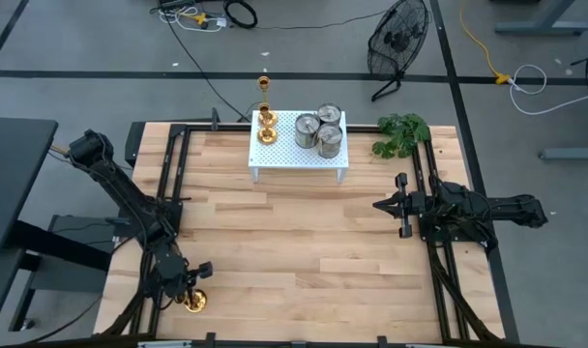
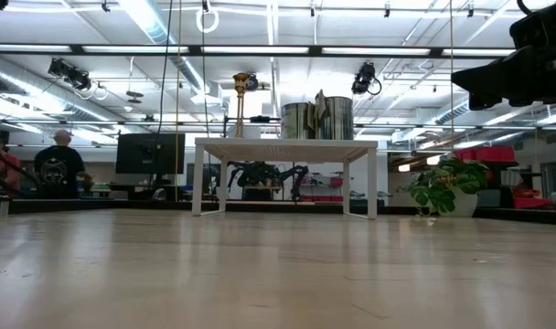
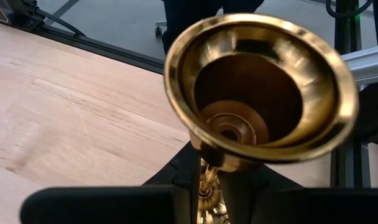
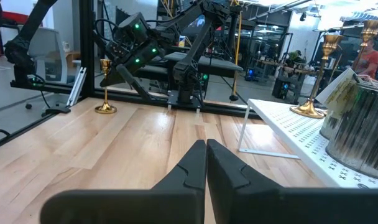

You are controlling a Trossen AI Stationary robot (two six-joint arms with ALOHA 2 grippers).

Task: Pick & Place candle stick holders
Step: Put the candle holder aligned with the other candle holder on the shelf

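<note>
A gold candle stick holder [image 1: 195, 302] stands at the table's near left corner, with my left gripper [image 1: 186, 288] shut on it. In the left wrist view its cup [image 3: 257, 87] fills the picture. More gold candle stick holders [image 1: 266, 121] and the squat silver ones [image 1: 320, 130] stand on the white rack [image 1: 294, 159] at the far middle. My right gripper [image 1: 381, 205] waits shut at the table's right side, level, its fingers [image 4: 206, 158] together on nothing. My left gripper [image 3: 204, 190] pinches the holder's slim stem [image 3: 207, 177] between its two fingers, just below the cup. The fingers come slanting down from the table's far left. The holder stands upright with its round base [image 4: 106, 109] on the table.
A green leafy plant [image 1: 400, 133] sits at the far right beside the rack. Black frame rails [image 1: 168, 193] run along both table sides. The wood [image 1: 294, 242] between the two arms lies open. A person [image 2: 58, 169] stands in the room behind.
</note>
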